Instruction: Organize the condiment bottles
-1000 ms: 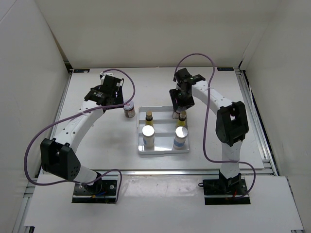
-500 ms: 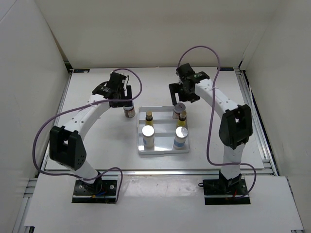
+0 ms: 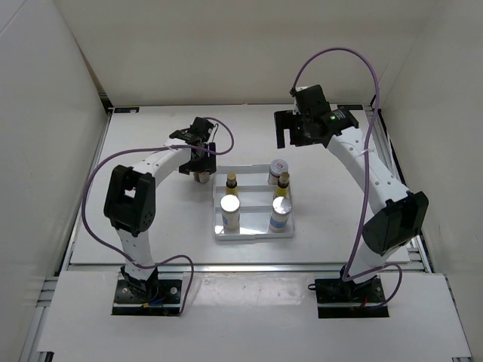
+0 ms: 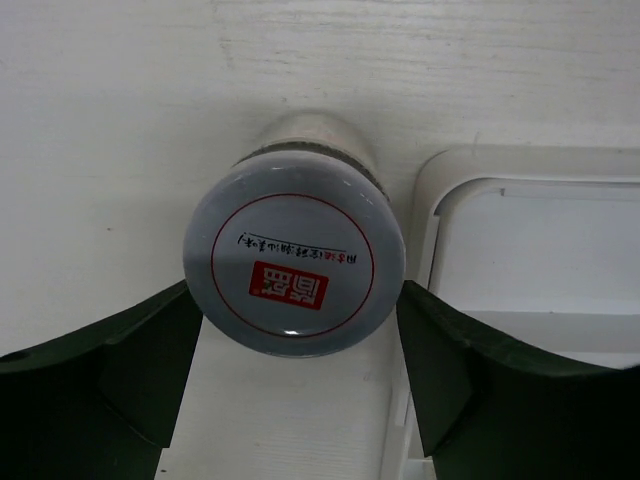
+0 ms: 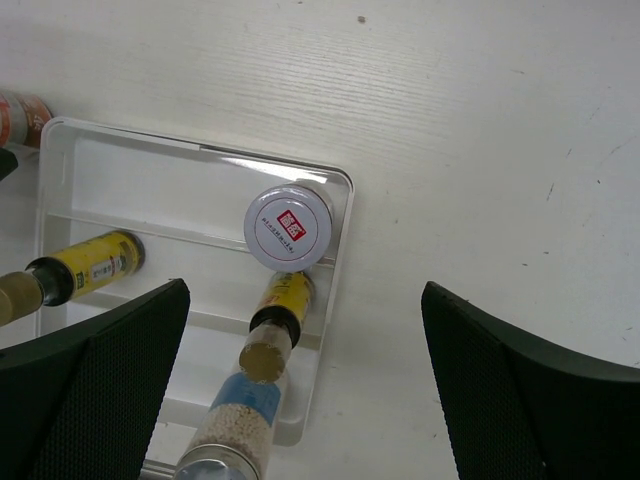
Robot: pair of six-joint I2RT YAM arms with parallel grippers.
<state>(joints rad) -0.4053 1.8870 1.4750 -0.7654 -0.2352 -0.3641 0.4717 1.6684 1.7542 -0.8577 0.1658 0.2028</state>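
Note:
A squat white-lidded jar [image 4: 295, 262] with a red mark stands on the table just left of the white tray [image 3: 252, 235]. My left gripper [image 3: 200, 167] is lowered over it, open, one finger [image 4: 140, 350] on each side of the lid. The second jar [image 3: 279, 166] stands in the tray's back right compartment. My right gripper [image 3: 293, 134] hangs open above and behind it, holding nothing. Two slim yellow bottles [image 3: 232, 181] [image 3: 284, 181] stand in the middle row. Two silver-capped white bottles [image 3: 230, 205] [image 3: 281, 205] fill the front row.
The tray's back left compartment [image 3: 235, 172] holds nothing. White walls enclose the table on the left, back and right. In the right wrist view the tray's corner [image 5: 342, 190] lies below, with bare table to its right.
My right gripper let go of the jar in the tray's back right compartment, then rose back and to the right. My left gripper slid right onto the other jar, its fingers narrowing.

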